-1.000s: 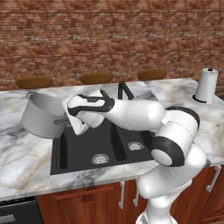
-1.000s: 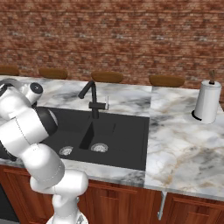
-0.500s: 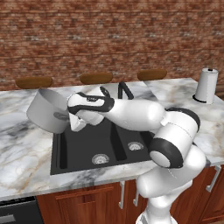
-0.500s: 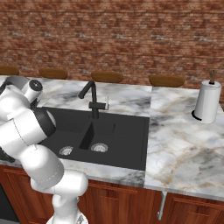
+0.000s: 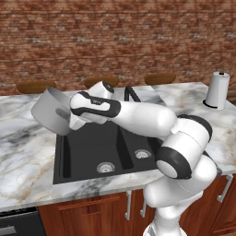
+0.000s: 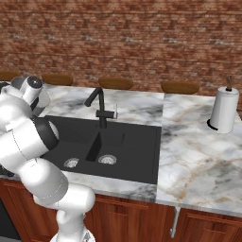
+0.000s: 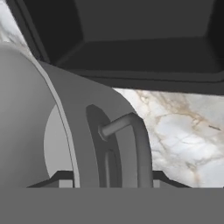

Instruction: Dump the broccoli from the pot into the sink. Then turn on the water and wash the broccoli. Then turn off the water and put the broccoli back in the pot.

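The pot point(image 5: 50, 110) is seen lifted and tilted at the left edge of the sink point(image 5: 92, 152), its grey wall leaning over the rim of the larger basin. In the left base view it is partly hidden by the arm point(image 5: 138, 117), which reaches across the sink from the lower right. The gripper point(image 5: 73, 123) is set against the pot's near side, where one loop handle sits. In the hand view the pot's wall is seen close up, with the loop handle point(image 7: 131, 144) standing out from it just ahead of the camera, and the two dark tips are seen low on either side of the pot's rim. The pot is taken to be held by its rim beside the handle, with the jaws wide apart; the contact itself is hidden from the base views.

The broccoli cannot be made out in any view; whether it is inside the pot or in the sink cannot be told.

Beyond the pot, the black basin and the marble counter point(image 7: 175, 127) are seen in the hand view. In the right base view the black faucet point(image 6: 98, 106) is seen standing behind the sink, and a paper towel roll point(image 6: 223, 109) stands upright on the counter well to the right. Brown stools point(image 6: 179, 87) are lined along the brick wall point(image 6: 142, 42)
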Motion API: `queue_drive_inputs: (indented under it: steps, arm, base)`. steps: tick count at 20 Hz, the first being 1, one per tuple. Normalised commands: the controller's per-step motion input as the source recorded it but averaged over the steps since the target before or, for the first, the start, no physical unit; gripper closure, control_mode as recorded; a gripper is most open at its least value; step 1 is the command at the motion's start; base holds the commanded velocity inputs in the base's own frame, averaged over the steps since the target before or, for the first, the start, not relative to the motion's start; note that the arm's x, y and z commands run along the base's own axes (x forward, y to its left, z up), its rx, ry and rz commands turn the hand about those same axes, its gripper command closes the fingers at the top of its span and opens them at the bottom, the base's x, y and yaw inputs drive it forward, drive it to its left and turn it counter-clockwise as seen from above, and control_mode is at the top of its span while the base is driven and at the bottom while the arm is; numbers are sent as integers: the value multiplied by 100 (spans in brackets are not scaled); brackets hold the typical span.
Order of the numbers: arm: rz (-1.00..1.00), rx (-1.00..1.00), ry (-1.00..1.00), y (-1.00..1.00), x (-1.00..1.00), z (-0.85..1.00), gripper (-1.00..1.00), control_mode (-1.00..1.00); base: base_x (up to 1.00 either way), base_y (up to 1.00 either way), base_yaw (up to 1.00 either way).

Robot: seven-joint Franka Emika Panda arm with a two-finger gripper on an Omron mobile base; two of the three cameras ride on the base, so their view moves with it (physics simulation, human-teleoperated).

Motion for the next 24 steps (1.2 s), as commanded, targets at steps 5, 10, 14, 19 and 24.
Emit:
queue_drive_inputs:
  steps: [5,10,14,19,24]
  arm:
    - [-13,11,3,0,0,0,100,-100]
    - [-13,18,0,0,0,0,100,-100]
    - [-13,20,1,0,0,8,100,-100]
    - [-13,22,11,0,0,9,100,-100]
    - [-13,29,22,0,3,22,100,-100]
  base:
    - [0,0,0]
    - [0,0,0]
    - [0,0,0]
    - [0,0,0]
    - [0,0,0]
